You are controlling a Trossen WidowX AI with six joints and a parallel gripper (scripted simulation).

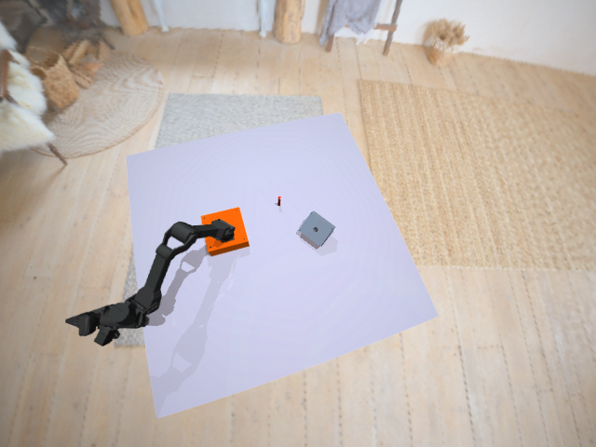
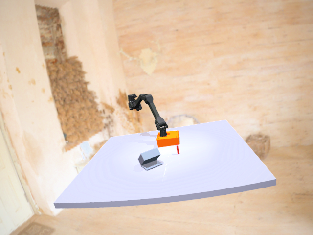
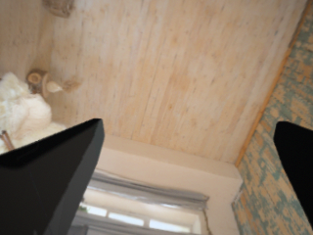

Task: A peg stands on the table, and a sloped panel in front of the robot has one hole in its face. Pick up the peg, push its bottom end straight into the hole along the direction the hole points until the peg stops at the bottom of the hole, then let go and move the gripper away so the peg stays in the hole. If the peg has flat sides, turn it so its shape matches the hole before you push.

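A small thin red peg point(image 1: 278, 200) point(image 2: 177, 149) stands upright on the table point(image 1: 289, 298) point(image 2: 202, 172); its cross-section is too small to tell. The grey-blue sloped panel point(image 1: 307, 237) point(image 2: 149, 154) stands apart from the peg, on a thin base plate. One dark hole point(image 1: 315, 229) shows near the middle of its face in the top view; no hole shows in the exterior view. My gripper point(image 1: 86, 331) point(image 3: 188, 128) is open and empty, raised high past the table's edge, far from peg and panel. In the wrist view both black fingers stand wide apart, with only the room between them.
The orange base block point(image 1: 223, 242) point(image 2: 167, 141) carries the arm point(image 1: 161, 269) point(image 2: 154, 111) and stands near the peg and the panel. The arm reaches away from them, over and beyond the table's edge, and casts shadows on the table.
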